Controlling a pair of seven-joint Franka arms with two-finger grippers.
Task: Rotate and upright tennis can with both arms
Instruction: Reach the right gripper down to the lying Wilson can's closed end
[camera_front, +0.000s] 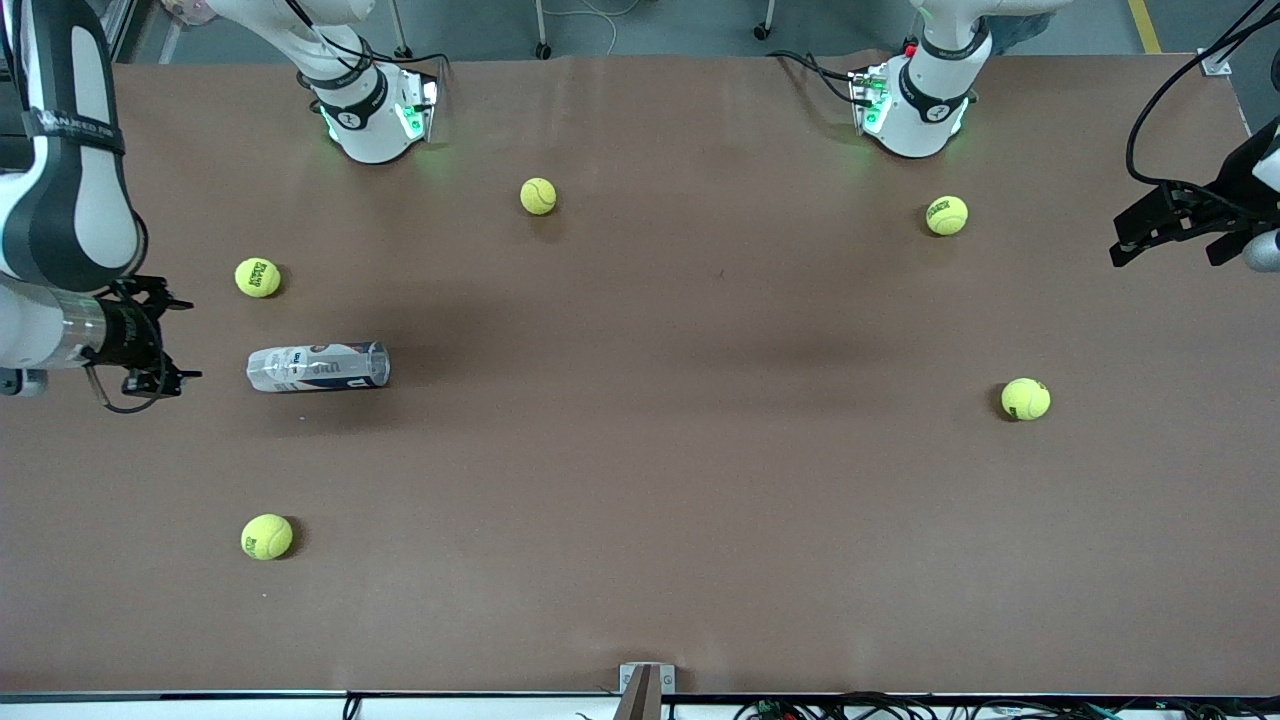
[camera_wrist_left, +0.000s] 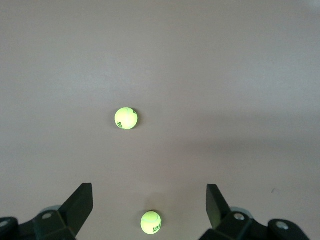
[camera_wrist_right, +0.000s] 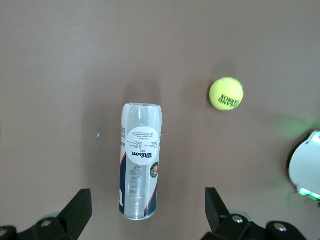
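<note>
Ball (camera_front: 266, 536) nearest camera; tennis can (camera_front: 318, 367) lies flat, axis along table. Left tool (camera_wrist_left: 150, 210), right tool (camera_wrist_right: 148, 210): both apart, empty.

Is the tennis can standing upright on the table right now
No, the tennis can lies on its side on the table, untouched.

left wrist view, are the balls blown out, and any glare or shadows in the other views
Left wrist view: both tennis balls glow overexposed, markings still visible. Front view: soft sheen on the table, broad arm shadows. Right wrist view: tennis can sharp, label readable, green base glow at the edge.
</note>
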